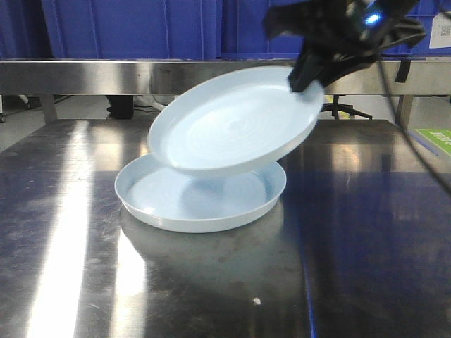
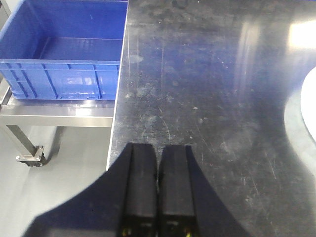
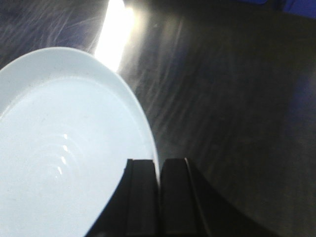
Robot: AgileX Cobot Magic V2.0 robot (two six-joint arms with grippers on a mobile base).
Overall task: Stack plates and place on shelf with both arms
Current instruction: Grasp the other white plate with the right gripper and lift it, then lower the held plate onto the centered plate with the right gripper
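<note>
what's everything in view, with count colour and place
tabletop: one, scratched steel, foreground
lower plate: one, pale bluish-white, flat on the tabletop
tilted plate: one, same colour, aslant over the lower plate
shelf: one, brushed steel, behind the tabletop
crates: at least two, blue, on the shelf
open crate: one, blue, on a steel rail beside the tabletop's edge
left pincer: one, black, shut and empty over bare tabletop
right pincer: one, black, shut on the tilted plate's rim
</note>
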